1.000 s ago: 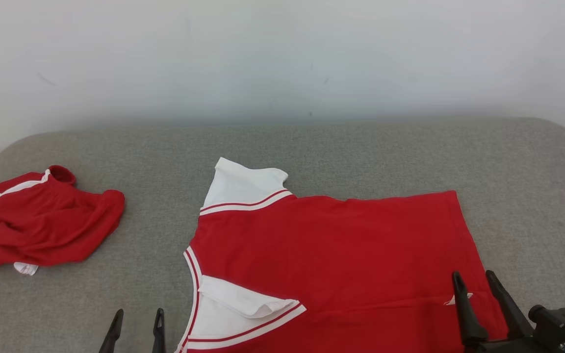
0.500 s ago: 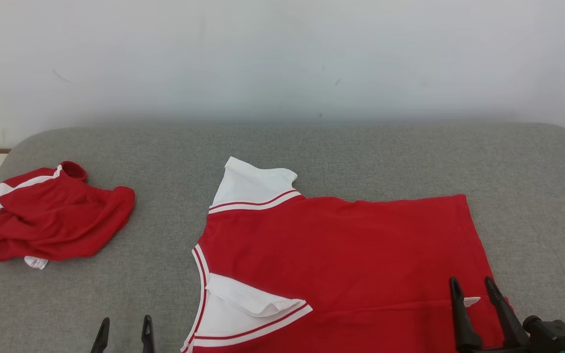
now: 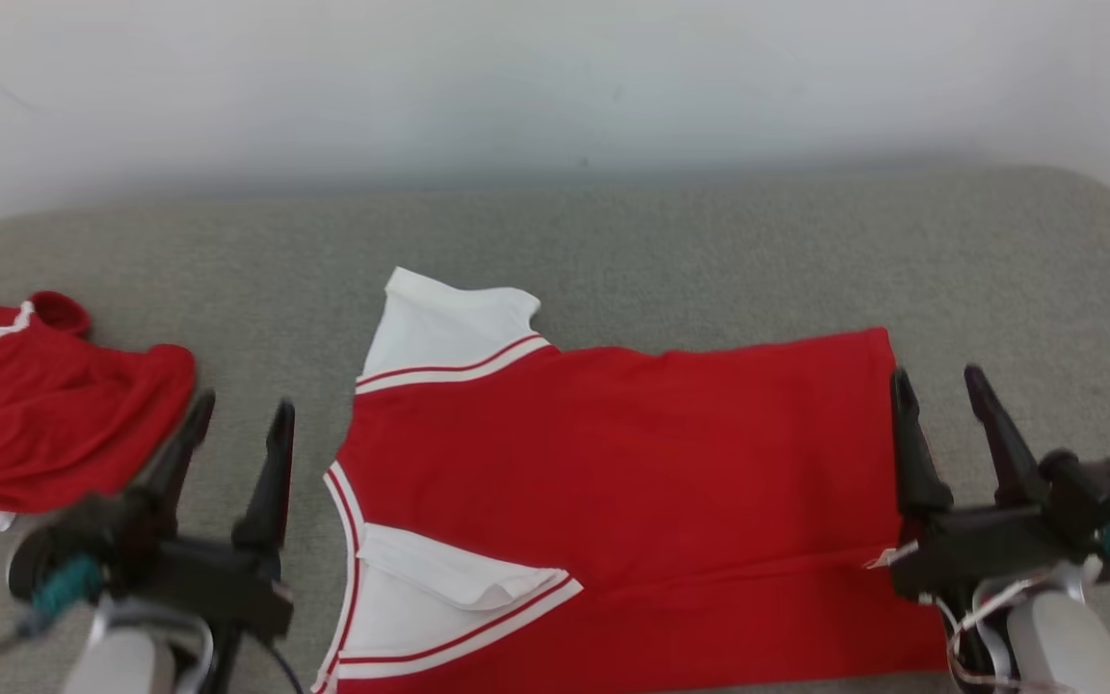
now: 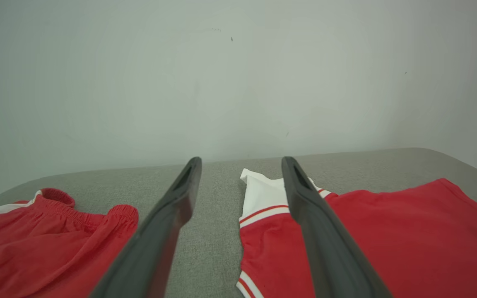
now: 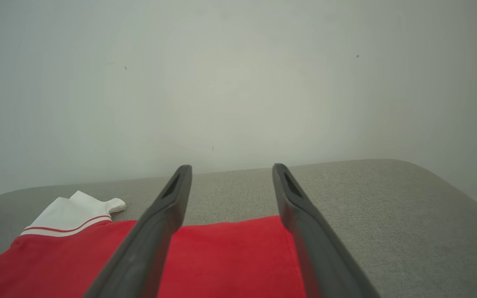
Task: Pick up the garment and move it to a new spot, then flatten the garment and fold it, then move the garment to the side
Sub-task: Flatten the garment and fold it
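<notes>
The garment (image 3: 632, 482) is a red T-shirt with white, red-striped sleeves, spread flat on the grey cushion with its collar toward the left and hem toward the right; it also shows as the garment (image 4: 387, 244) and the garment (image 5: 222, 256). My left gripper (image 3: 237, 419) hovers open just left of the collar, nothing between its fingers. My right gripper (image 3: 940, 386) stands open at the hem's far right corner, its inner finger over the red edge, holding nothing. A small white tag (image 3: 887, 556) sticks out near the hem.
A crumpled pair of red shorts (image 3: 44, 424) with white trim lies at the left end of the grey cushion (image 3: 709, 251), close to my left gripper. A pale wall (image 3: 555, 77) stands right behind the cushion. Bare cushion runs behind and right of the shirt.
The camera has shifted. Both arms have come up and forward into view: the left gripper now beside the collar, the right gripper up along the hem edge. The shirt lies as before.
</notes>
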Motion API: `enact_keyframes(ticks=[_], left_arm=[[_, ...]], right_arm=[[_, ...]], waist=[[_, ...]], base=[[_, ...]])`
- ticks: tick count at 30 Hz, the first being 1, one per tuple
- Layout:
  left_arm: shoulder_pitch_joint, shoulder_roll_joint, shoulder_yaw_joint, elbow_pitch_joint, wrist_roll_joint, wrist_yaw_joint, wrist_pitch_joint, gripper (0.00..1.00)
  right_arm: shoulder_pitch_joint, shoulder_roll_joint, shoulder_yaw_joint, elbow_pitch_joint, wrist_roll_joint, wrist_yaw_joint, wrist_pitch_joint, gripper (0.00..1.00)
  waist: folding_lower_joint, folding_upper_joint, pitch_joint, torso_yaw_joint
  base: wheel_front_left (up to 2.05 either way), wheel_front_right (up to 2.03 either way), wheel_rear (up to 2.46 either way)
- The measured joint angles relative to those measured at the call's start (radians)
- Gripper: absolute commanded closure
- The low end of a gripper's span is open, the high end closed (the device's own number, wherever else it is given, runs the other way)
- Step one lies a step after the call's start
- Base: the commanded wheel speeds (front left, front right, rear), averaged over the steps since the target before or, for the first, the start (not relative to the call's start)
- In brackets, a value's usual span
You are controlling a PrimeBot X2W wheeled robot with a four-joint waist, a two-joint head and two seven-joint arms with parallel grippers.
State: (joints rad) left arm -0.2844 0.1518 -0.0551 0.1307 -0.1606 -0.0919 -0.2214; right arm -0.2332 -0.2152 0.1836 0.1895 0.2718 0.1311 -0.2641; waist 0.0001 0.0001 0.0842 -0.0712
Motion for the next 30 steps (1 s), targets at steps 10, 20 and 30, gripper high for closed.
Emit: enact_keyframes(ticks=[10,20,30], left_arm=[[-0.401,0.161,-0.115,0.145,-0.177,-0.037,0.196,0.0],[-0.661,0.286,-0.268,0.286,-0.358,-0.038,0.332,0.0],[-0.745,0.318,-0.335,0.478,-0.388,-0.038,0.343,0.0]], right_arm=[[-0.273,0.032,0.031,0.169,0.005,0.0,0.01,0.0],[-0.434,0.086,0.08,0.256,0.027,0.0,0.001,0.0],[-0.456,0.112,0.083,0.239,0.028,0.0,0.0,0.0]], waist=[[0.0001,0.0001,0.139,-0.076],[0.0002,0.0002,0.278,-0.171],[0.0001,0.0001,0.354,-0.264]], base=[[0.0,0.0,0.0],[0.0,0.0,0.0],[0.0,0.0,0.0]])
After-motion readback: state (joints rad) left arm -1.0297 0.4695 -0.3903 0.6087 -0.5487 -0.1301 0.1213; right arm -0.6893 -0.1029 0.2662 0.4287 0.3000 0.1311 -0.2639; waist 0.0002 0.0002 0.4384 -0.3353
